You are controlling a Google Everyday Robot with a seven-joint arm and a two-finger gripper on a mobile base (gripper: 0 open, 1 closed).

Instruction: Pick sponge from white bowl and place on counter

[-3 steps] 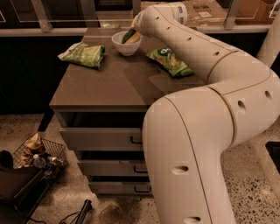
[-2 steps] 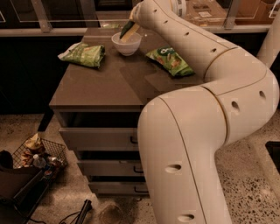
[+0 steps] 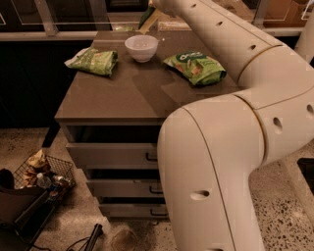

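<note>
The white bowl [image 3: 141, 47] stands at the back of the counter [image 3: 122, 95] and looks empty. The sponge [image 3: 146, 19], dark green over pale yellow, hangs tilted in the air above and just behind the bowl. My gripper [image 3: 155, 7] is at the top edge of the view, shut on the sponge's upper end and mostly cut off by the frame. My white arm [image 3: 230, 54] reaches in from the right, across the counter's back right corner.
A crinkly green snack bag [image 3: 93, 60] lies left of the bowl and another [image 3: 195, 66] lies right of it. The cabinet has three drawers [image 3: 113, 156]. A wire basket of clutter [image 3: 41, 172] sits on the floor at the left.
My gripper has risen out of the bowl with the sponge in it. The bowl stayed in place and now looks empty.
</note>
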